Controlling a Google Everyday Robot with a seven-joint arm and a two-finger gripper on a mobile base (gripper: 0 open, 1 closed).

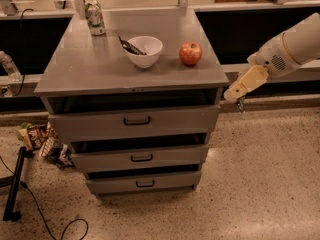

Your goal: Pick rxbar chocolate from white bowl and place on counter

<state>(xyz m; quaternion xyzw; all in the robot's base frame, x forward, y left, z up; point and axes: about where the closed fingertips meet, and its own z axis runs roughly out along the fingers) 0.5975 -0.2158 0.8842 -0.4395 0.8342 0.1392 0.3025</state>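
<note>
The white bowl (144,50) stands on the grey counter (100,66), near its back middle. The rxbar chocolate (131,46), a dark flat bar, lies tilted in the bowl with one end sticking out over the left rim. My gripper (239,96) is at the end of the white arm, off the right edge of the counter, a little above the counter top and well to the right of the bowl. It holds nothing.
A red apple (190,53) sits right of the bowl. A drink can (94,18) stands at the counter's back left. Three drawers with black handles (137,120) are below. Colourful snack packets (39,136) and a black stand with cable (14,184) lie on the floor at left.
</note>
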